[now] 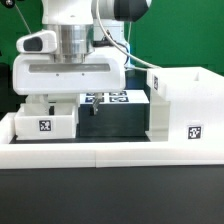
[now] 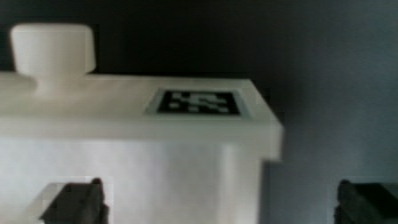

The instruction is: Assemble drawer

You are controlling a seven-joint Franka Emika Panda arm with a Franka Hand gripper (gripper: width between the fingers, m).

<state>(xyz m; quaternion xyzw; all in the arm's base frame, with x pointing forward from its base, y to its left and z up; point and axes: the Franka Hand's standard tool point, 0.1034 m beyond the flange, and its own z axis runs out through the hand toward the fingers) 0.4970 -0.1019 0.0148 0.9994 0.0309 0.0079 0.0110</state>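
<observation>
A small white tray [image 1: 45,120] with a square tag on its front stands at the exterior view's left, behind the border rail. In the wrist view the tray [image 2: 143,150] fills the middle, with a round knob [image 2: 50,48] and a tag [image 2: 199,102] on it. My gripper [image 1: 62,100] hangs over the right edge of this tray. In the wrist view the gripper [image 2: 222,205] is open and empty, with one fingertip [image 2: 75,203] over the tray and the other over the dark table beside it. The tall box casing [image 1: 185,105] stands at the exterior view's right. A second tray does not show clearly.
The low white border rail [image 1: 110,152] runs along the front. The marker board [image 1: 108,98] lies on the dark table between tray and casing. Cables hang behind the arm.
</observation>
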